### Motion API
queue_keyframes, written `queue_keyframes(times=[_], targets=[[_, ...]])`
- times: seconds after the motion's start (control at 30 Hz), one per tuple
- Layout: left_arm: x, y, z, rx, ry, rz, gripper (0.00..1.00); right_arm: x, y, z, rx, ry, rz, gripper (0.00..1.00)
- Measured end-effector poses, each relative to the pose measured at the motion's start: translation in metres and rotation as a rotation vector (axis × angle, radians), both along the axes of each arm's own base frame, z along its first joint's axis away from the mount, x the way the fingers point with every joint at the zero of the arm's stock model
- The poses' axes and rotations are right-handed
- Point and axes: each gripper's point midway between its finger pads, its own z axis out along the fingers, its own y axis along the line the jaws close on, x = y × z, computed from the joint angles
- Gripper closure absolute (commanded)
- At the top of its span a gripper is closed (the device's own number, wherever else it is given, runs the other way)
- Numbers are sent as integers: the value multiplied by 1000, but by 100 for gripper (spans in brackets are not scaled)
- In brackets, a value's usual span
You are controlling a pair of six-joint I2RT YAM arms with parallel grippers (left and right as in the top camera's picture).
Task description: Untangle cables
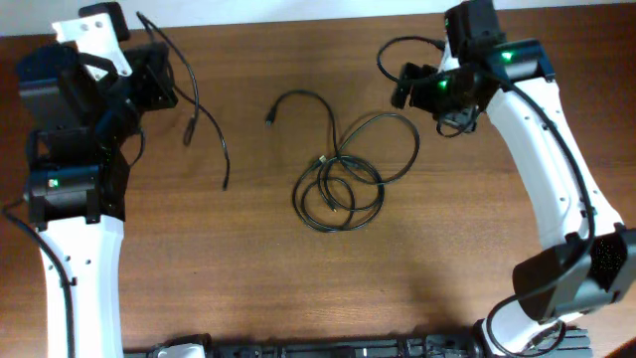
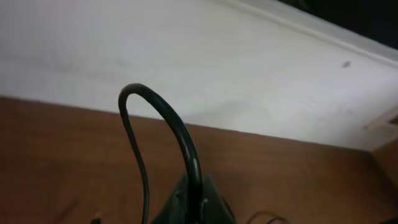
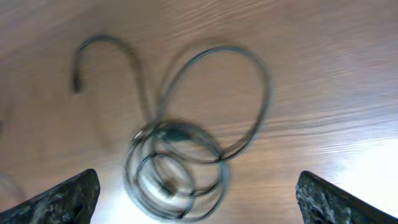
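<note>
Okay, left jaws are clamped on one cable (image 2: 180,134), which arches up out of them and droops back toward the bench (image 2: 56,155). Overhead, that cable hangs off the left arm (image 1: 75,249) at the back left, its tail dangling above the wood, well apart from the others. Right jaws stand wide open and empty, fingers (image 3: 62,199) at either edge of the wrist view, hovering above the tangle (image 1: 343,189). Picture's blurry there. The tangle sits mid-bench: stacked coils, one big loop (image 1: 402,149) flung out right, one plug end (image 1: 270,117) stretched out to the left.
</note>
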Motion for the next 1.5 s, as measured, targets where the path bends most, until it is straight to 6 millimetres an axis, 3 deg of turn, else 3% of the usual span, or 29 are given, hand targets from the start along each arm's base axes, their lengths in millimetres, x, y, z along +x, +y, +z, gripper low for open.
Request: queue_keyframes(times=[0.27, 0.33, 0.43, 0.5, 1.4, 1.47, 1.5], targets=[[-5, 2, -14, -48, 71, 29, 100, 5, -15, -9, -87, 9, -88, 2], [-9, -7, -18, -45, 88, -28, 100, 5, -15, -9, -88, 10, -88, 2], [-19, -41, -11, 27, 28, -268, 100, 5, -15, -9, -90, 9, -90, 2], [-22, -51, -6, 50, -10, -334, 100, 5, -16, -9, -91, 9, -91, 2], [-16, -42, -5, 111, -34, -295, 100, 5, -16, -9, -93, 8, -92, 2], [-12, -41, 4, 95, -68, -281, 100, 5, -16, -9, -94, 8, -91, 2], [-7, -40, 19, 75, -123, -263, 100, 5, -16, -9, -94, 10, -91, 2]])
